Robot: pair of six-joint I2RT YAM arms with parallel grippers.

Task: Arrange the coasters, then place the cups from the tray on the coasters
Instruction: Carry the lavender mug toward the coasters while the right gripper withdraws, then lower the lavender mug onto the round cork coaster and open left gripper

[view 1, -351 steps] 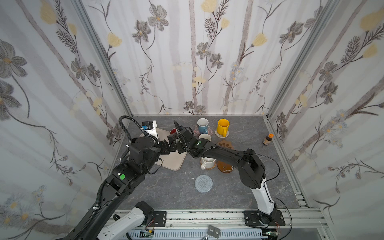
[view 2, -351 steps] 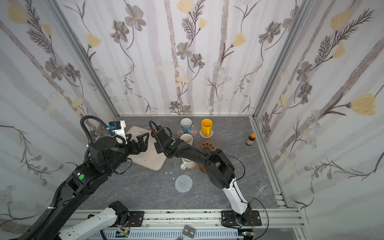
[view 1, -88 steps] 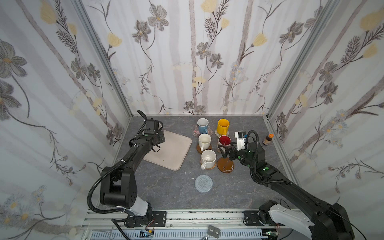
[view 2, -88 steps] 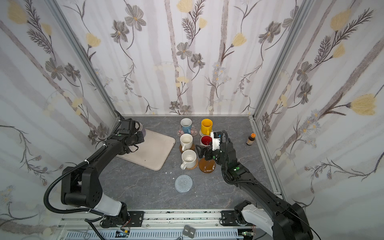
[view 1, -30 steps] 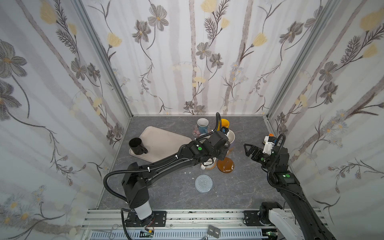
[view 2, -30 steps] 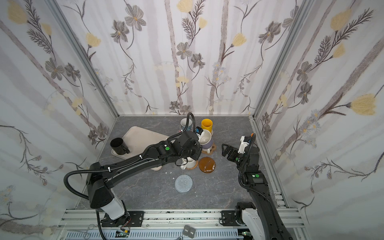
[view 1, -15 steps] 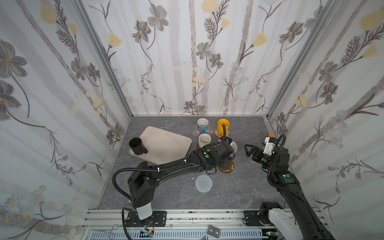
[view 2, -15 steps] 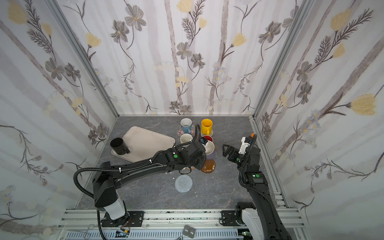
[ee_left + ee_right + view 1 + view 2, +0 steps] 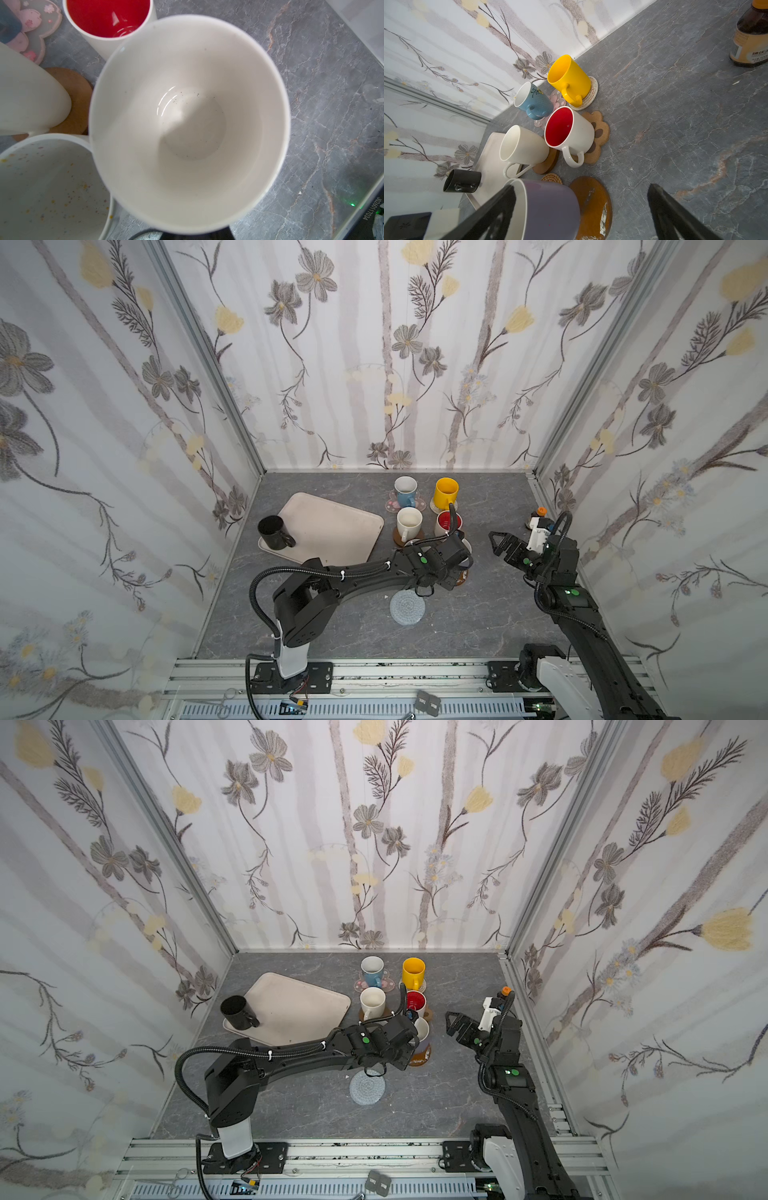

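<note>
My left pincer (image 9: 410,1041) clamps the lavender mug (image 9: 552,207) at the brown disc (image 9: 593,205) (right pincer (image 9: 498,542) gapes): next, centre, lower, release.

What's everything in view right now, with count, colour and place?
tray: one, cream, left of the mugs.
black mug: one, black, tray's near-left corner.
light blue mug: one, blue, on pink blossom coaster.
yellow mug: one, yellow, on white woven coaster.
white mug: one, white, on brown wooden disc.
red-lined mug: one, white outside, on brown paw coaster.
lavender mug: one, lavender, at the glossy brown disc.
speckled mug: one, white, beside the lavender mug.
tan rattan coaster: one, tan, under the speckled mug.
grey woven coaster: one, grey, bare, nearest the front.
bottle: one, brown, far right.
left hand: black, shut on the lavender mug.
right hand: black, open, empty.
</note>
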